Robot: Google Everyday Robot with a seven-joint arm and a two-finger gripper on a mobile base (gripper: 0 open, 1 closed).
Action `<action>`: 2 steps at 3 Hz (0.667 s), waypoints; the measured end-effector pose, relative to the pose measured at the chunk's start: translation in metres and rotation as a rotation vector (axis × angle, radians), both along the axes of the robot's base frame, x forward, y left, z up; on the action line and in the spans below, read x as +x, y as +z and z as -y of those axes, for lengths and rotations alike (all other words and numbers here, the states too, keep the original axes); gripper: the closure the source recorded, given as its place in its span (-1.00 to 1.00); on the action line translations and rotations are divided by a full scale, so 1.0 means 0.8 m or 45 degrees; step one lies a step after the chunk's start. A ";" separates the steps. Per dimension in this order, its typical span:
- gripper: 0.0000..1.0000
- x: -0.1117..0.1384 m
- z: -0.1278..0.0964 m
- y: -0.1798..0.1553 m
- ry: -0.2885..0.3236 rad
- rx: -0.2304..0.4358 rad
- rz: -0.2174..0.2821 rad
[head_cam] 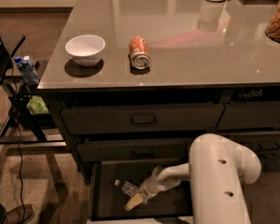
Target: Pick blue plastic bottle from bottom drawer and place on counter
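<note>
1. Blue plastic bottle point(126, 187) lies on its side on the dark floor of the bottom drawer point(107, 206), which stands pulled out. Its white cap points toward the drawer's left wall.
2. In the same camera view, the tool point(134, 201) is down inside the drawer at the end of the white arm point(219, 171). It sits just beside the bottle's right end and a little in front of it. It stands fully open and has no hold of the bottle; I cannot tell whether it touches it.
3. Above, the desk point(191, 62) carries a white bowl point(85, 48) and an orange can point(139, 53) lying on its side. There is bare surface between them and to the can's right.
4. Judged from this, the reach-and-grasp step is in hand, with the bottle not yet lifted.
5. The next move calls for a firm hold across the bottle's body. Then comes a lift clear of the drawer's front rim and out from under the upper drawers before rising to the desk.
</note>
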State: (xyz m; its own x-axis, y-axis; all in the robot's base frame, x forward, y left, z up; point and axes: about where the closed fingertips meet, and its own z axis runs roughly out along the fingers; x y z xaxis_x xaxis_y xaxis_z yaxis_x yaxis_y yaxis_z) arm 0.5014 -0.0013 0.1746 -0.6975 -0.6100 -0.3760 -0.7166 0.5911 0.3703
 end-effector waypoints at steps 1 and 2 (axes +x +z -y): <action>-1.00 0.006 -0.003 -0.018 -0.006 -0.011 -0.005; -0.62 0.007 -0.003 -0.018 -0.006 -0.011 -0.005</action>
